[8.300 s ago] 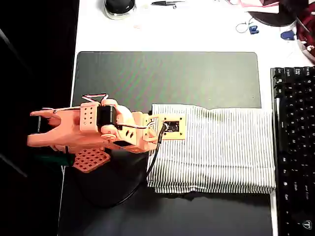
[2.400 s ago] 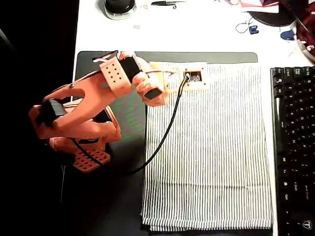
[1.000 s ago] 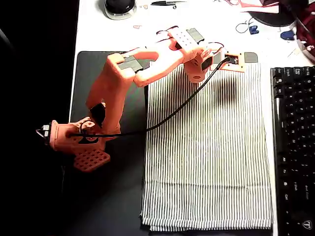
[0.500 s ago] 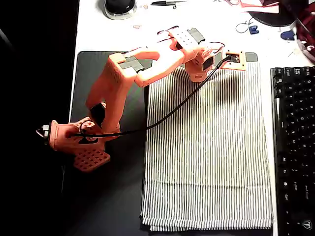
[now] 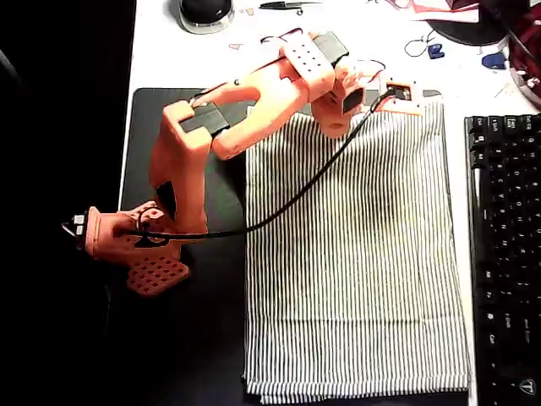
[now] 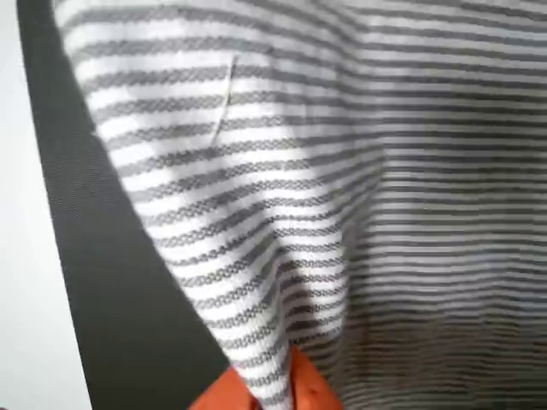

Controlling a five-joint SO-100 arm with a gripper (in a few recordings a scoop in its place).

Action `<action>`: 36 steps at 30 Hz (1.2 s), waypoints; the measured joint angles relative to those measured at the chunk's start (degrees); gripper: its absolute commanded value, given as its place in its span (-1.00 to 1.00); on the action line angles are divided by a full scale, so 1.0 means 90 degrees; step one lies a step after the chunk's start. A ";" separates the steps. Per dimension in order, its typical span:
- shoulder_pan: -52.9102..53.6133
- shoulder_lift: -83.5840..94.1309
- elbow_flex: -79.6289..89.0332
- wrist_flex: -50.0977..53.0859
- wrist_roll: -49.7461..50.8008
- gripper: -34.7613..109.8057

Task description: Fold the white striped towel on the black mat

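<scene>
The white striped towel (image 5: 359,254) lies spread open on the right part of the black mat (image 5: 186,338), its long side running from the far edge to the near edge. My orange arm stretches to the towel's far edge, with the gripper (image 5: 396,100) close to the far right corner. In the wrist view the striped towel (image 6: 282,188) rises in a fold and runs down between the orange fingers (image 6: 224,395). The gripper (image 6: 272,389) is shut on that edge, and bare black mat (image 6: 111,282) shows to the left of the cloth.
A black keyboard (image 5: 507,254) lies along the right side, just beside the towel. On the white table (image 5: 254,51) beyond the mat are a round black object (image 5: 204,10) and small items. The arm's base (image 5: 127,237) stands at the mat's left edge.
The towel, folded in half at first, now lies unfolded. The gripper moved from the towel's left side to near its far right corner, and the upper arm has since shifted slightly left.
</scene>
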 measured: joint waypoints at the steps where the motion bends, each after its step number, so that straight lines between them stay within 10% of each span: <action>1: 0.0215 0.0186 -0.0020 0.0225 -0.0176 -0.52; 20: 0.5771 0.2197 0.1436 0.0430 -0.3965 -0.52; 36: 0.6719 0.0703 0.1963 -0.1709 -0.4678 -0.44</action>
